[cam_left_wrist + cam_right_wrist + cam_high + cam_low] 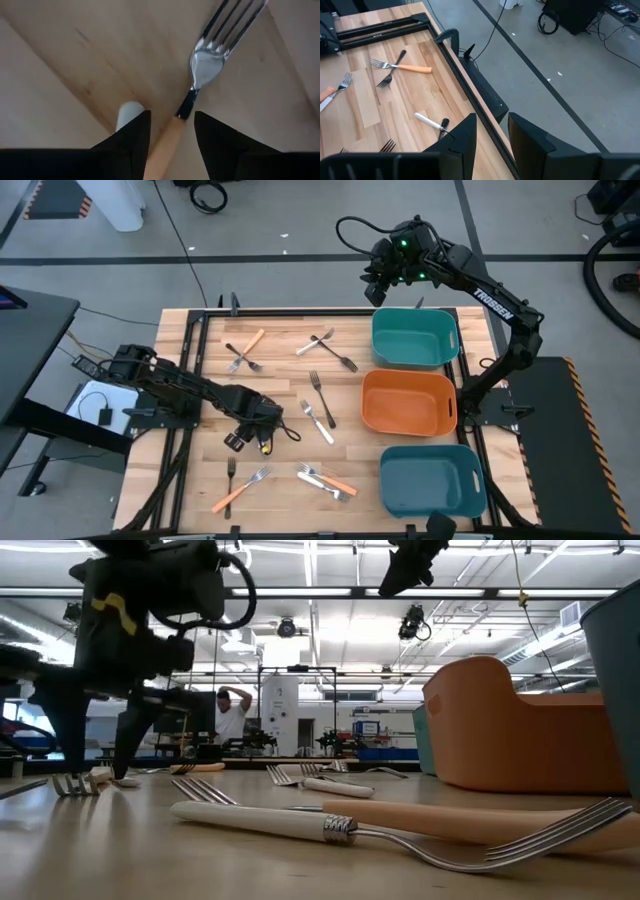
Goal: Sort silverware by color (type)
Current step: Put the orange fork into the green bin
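Note:
My left gripper [243, 437] [172, 117] is low over the near-left part of the table, open, fingers pointing down. An orange-handled fork [171, 140] lies flat between its fingers, with the metal tines [227, 25] pointing away. The rounded end of a white handle [129, 112] lies beside one finger. In the low view the fingertips [125, 772] reach down to the board next to fork tines [75, 783]. My right gripper [378, 288] [492, 125] is open and empty, high above the table's far edge. Other forks lie scattered flat on the board.
Three bins stand in a row along the right side: teal [414, 313], orange [366, 405], teal [385, 480]. Forks lie crossed at the far left [245, 350] and far middle [328, 348], singly at centre [318, 395], and in pairs near the front [325, 480] [240, 488]. A person stands in the room behind [235, 715].

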